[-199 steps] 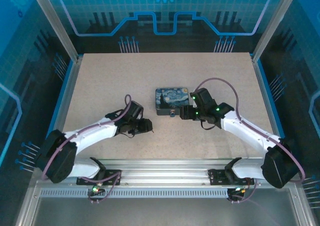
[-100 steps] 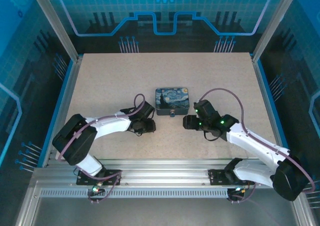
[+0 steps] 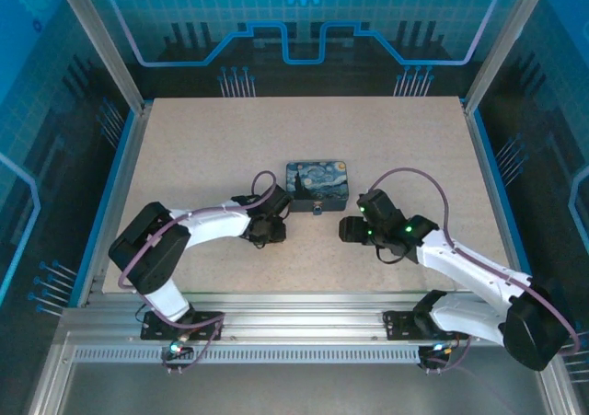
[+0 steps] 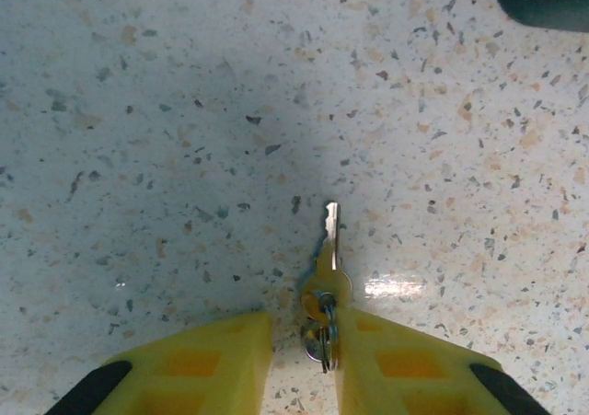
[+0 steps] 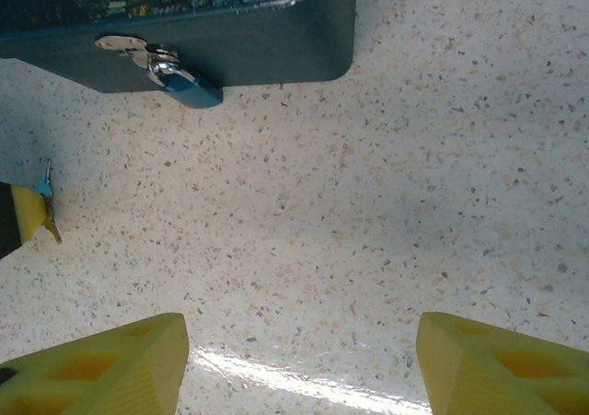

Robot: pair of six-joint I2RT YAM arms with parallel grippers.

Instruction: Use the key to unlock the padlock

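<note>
Approach step, I judged: the left gripper [image 4: 304, 328], closing on the key [image 4: 329, 249], was beside the tin box [image 5: 258, 38]. The right gripper [image 5: 294, 360] gaped before the box's padlock [image 5: 184, 86], which it probably had to steady next.

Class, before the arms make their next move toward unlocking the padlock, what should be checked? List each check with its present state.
1. Key sits between the left end effector fingers, blade pointing outward: ok.
2. Grip on the key is firm: not ok, the fingers are still closing.
3. Padlock hangs on the box front, in the right wrist view: ok.
4. Keyhole faces the key: cannot tell.
5. Right end effector is open and holds nothing: ok.
6. Padlock is held steady for insertion: not ok, no end effector touches it.
</note>
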